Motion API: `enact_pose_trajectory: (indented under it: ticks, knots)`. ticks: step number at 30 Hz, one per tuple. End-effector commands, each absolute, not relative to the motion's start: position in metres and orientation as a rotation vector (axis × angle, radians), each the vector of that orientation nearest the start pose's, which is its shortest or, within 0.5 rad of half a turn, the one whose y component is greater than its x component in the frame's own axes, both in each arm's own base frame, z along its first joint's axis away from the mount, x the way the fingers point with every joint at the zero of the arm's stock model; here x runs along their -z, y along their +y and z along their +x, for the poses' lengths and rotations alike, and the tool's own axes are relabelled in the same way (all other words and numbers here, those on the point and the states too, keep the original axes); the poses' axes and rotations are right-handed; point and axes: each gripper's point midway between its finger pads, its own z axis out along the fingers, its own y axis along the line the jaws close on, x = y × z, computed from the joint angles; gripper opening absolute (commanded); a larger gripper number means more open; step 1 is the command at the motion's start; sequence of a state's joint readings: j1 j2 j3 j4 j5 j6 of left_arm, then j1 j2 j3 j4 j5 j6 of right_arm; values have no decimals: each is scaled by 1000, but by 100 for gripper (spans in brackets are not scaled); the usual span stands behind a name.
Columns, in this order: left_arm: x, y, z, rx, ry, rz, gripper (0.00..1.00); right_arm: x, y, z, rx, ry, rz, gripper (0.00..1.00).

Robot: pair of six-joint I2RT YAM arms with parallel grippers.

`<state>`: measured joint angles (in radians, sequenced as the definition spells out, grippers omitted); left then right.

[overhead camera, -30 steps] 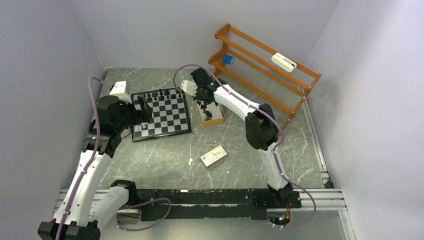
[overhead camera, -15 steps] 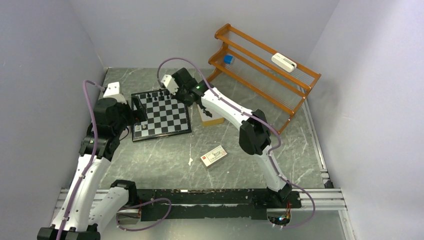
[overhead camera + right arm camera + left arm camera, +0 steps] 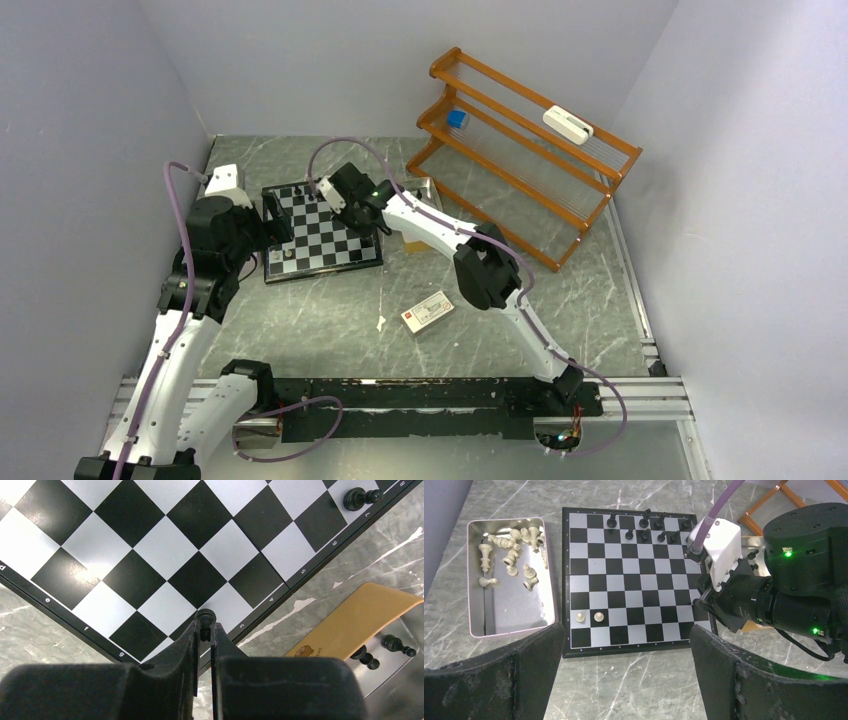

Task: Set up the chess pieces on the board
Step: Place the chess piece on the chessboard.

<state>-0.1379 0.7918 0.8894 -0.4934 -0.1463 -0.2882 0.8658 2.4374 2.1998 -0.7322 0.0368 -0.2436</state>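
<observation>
The board [image 3: 150, 545] lies straight under the right gripper [image 3: 205, 632], whose jaws are pinched tight on a small black piece [image 3: 205, 615]. Mainly its round base shows, but it is probably a pawn. The tips hang over squares just inside the board's dark border. Beyond that border, to this gripper's right, sits a tan box [image 3: 350, 625], with a metal tin [image 3: 402, 630] just past it holding two dark figures. A lone black piece [image 3: 361, 498] sits near the board's far corner.

The left gripper [image 3: 626, 680] is spread wide and holds nothing, just off the board's near edge. Ahead of it, two pale pawns [image 3: 598, 616] stand on the near rows and a black row [image 3: 644, 527] lines the far side. The right wrist [image 3: 774, 595] hides the squares on its right. To its left, a grey tray [image 3: 549, 580] beside the board holds loose pale pieces [image 3: 509, 555].
</observation>
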Motion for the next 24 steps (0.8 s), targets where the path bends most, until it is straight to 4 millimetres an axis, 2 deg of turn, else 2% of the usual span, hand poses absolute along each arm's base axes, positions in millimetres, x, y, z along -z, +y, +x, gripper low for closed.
enact_pose_trajectory:
  ticks: [1, 8, 11, 17, 19, 24]
  knots:
    - [-268, -19, 286, 122, 1904, -267, 100, -53, 441, 388, -217, 2198, -1290, 10]
    - [-267, -19, 285, 123, 1904, -265, 100, -46, 444, 391, -194, 2205, -1284, 14]
    - [-267, -20, 286, 126, 1907, -260, 100, -51, 445, 393, -195, 2193, -1274, 22]
    - [-259, -26, 290, 152, 1932, -243, 100, -78, 450, 393, -244, 2148, -1237, 39]
    - [-258, -30, 291, 174, 1936, -226, 100, -90, 448, 395, -261, 2130, -1207, 40]
    - [-255, -42, 294, 234, 1963, -189, 100, -117, 427, 396, -350, 2127, -1095, 46]
